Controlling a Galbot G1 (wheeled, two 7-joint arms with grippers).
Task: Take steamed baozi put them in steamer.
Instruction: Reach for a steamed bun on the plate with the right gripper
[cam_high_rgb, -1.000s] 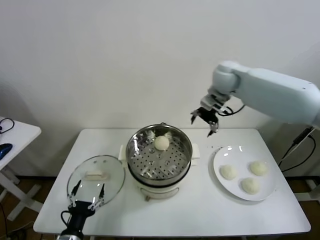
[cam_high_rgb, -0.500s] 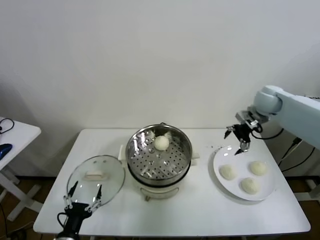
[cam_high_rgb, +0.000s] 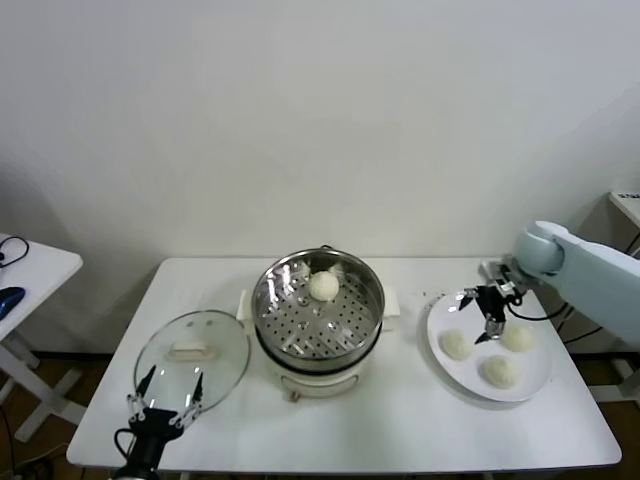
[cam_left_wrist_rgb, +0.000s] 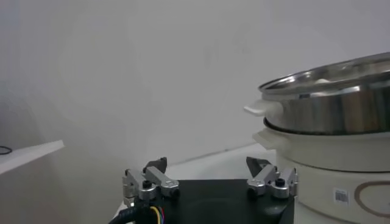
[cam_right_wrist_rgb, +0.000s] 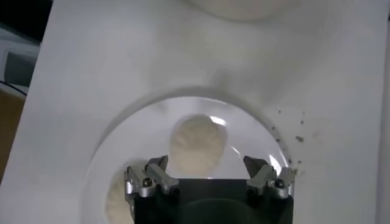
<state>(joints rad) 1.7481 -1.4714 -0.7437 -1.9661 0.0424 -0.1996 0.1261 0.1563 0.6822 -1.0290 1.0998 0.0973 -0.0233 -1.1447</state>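
Note:
The steamer (cam_high_rgb: 318, 312) stands mid-table, a shiny steel pot on a white base, with one steamed baozi (cam_high_rgb: 323, 286) on its perforated tray toward the back. Three more baozi lie on the white plate (cam_high_rgb: 535, 385) to the right: one nearest the steamer (cam_high_rgb: 457, 345), one farther right (cam_high_rgb: 517, 338) and one at the front (cam_high_rgb: 500, 371). My right gripper (cam_high_rgb: 474, 318) hangs open above the plate. In the right wrist view a baozi (cam_right_wrist_rgb: 197, 146) lies ahead of the open right gripper (cam_right_wrist_rgb: 207, 163), untouched. My left gripper (cam_high_rgb: 163, 402) waits open at the table's front left.
A round glass lid (cam_high_rgb: 190, 355) with a white handle lies flat left of the steamer, just beyond the left gripper (cam_left_wrist_rgb: 208, 163). The steamer's wall (cam_left_wrist_rgb: 341, 109) shows off to one side in the left wrist view. A small side table (cam_high_rgb: 25, 270) stands at far left.
My right arm has swung from the right of the steamer over to the plate and come down toward it, staying open. The left gripper has drifted slightly.

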